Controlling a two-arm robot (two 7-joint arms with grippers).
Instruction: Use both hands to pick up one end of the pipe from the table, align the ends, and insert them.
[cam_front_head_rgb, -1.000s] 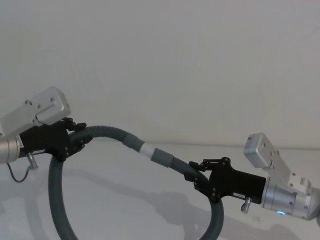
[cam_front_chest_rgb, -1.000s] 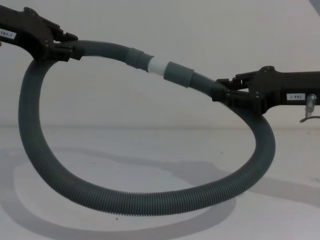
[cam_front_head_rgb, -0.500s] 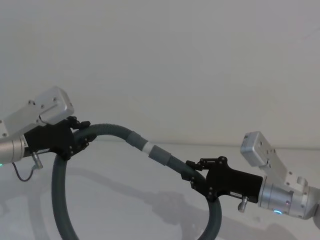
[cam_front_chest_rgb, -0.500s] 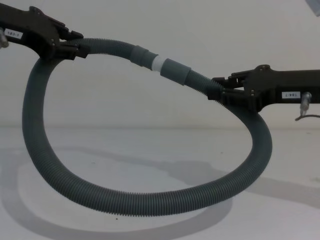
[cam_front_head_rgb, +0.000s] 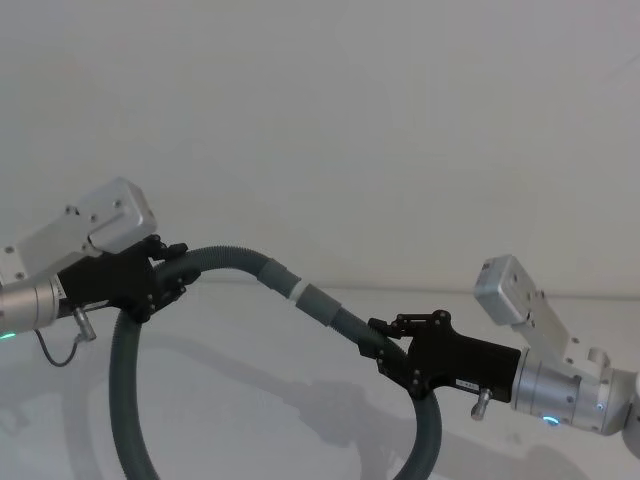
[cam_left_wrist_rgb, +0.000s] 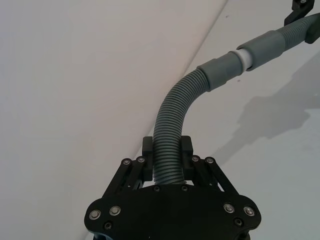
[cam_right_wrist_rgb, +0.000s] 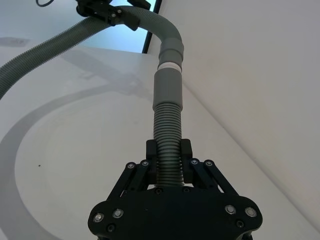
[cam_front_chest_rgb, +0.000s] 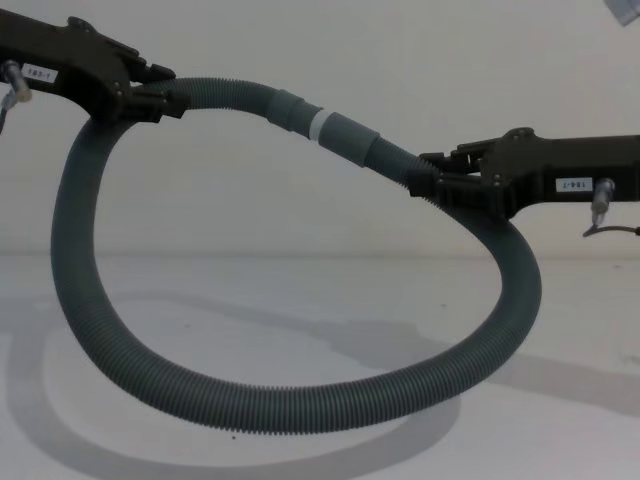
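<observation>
Above the table (cam_front_chest_rgb: 560, 440), ends (cam_front_chest_rgb: 322, 128) seemingly mated, both grippers clamping the pipe (cam_front_chest_rgb: 300, 405).

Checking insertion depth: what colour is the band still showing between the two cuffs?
White, a narrow band between the grey cuffs; the right wrist view shows it best.

Both grippers, the left gripper (cam_front_head_rgb: 170, 268) and the right gripper (cam_front_head_rgb: 382, 340), are matte black with flat linkage jaws dotted by small silver screws. Each carries a small white label. Behind them sit silver cylindrical arms, angular silver-grey housings and a thin black cable at the left arm's 6 o'clock.
</observation>
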